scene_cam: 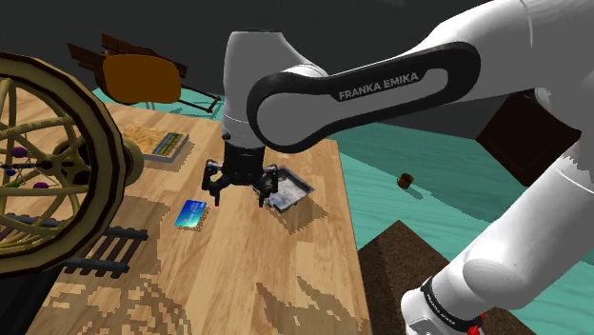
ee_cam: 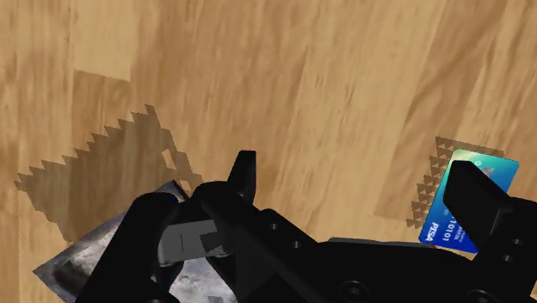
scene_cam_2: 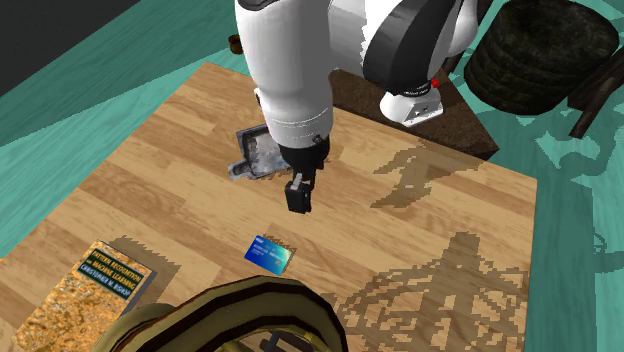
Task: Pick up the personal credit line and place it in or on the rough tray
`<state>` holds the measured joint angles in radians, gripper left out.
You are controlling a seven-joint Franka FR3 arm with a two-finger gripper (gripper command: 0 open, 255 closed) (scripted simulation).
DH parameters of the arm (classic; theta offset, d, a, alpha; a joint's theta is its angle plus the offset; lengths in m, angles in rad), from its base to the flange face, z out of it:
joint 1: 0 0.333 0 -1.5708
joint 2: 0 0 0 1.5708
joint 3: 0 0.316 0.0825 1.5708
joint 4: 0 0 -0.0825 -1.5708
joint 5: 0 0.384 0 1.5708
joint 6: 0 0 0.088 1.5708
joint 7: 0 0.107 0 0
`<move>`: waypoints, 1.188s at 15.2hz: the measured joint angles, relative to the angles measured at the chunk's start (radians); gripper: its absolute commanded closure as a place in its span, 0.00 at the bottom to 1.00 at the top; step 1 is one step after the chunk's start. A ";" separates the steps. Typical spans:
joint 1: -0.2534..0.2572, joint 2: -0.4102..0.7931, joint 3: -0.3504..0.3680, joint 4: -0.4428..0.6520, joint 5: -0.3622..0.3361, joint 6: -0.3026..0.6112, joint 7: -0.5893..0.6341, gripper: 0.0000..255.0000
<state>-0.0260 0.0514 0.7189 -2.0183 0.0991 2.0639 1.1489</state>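
Observation:
A blue credit card (scene_cam: 191,215) (scene_cam_2: 268,254) lies flat on the wooden table (scene_cam: 247,276). A small grey, rough-surfaced tray (scene_cam: 291,190) (scene_cam_2: 254,156) sits near the table's edge on the shoulder view's right. My gripper (scene_cam: 240,193) (scene_cam_2: 298,196) hangs above the table between the card and the tray, open, with nothing between its fingers. In the wrist view the gripper (ee_cam: 361,191) has the card (ee_cam: 472,200) just beyond one fingertip (ee_cam: 475,193). The tray (ee_cam: 82,258) lies on the other side, partly hidden behind the hand.
A large spoked wheel (scene_cam: 43,162) (scene_cam_2: 235,315) stands at the table's side beyond the card. A book (scene_cam: 157,143) (scene_cam_2: 92,288) lies flat near it, and a dark ladder-like piece (scene_cam: 100,249) lies by the wheel. A small barrel (scene_cam: 405,181) sits on the teal floor.

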 measured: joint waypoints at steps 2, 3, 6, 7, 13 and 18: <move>0.039 0.131 0.006 0.097 -0.090 0.008 0.116 0.00; 0.053 0.172 -0.001 0.133 -0.117 0.003 0.153 0.00; 0.118 0.313 -0.032 0.262 -0.201 -0.010 0.261 0.00; 0.149 0.367 -0.046 0.317 -0.229 -0.018 0.298 0.00; 0.239 0.523 -0.096 0.465 -0.295 -0.023 0.396 0.00; 0.251 0.552 -0.107 0.441 -0.312 0.027 0.408 0.00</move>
<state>0.2251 0.6032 0.6119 -1.5768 -0.2125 2.0908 1.5569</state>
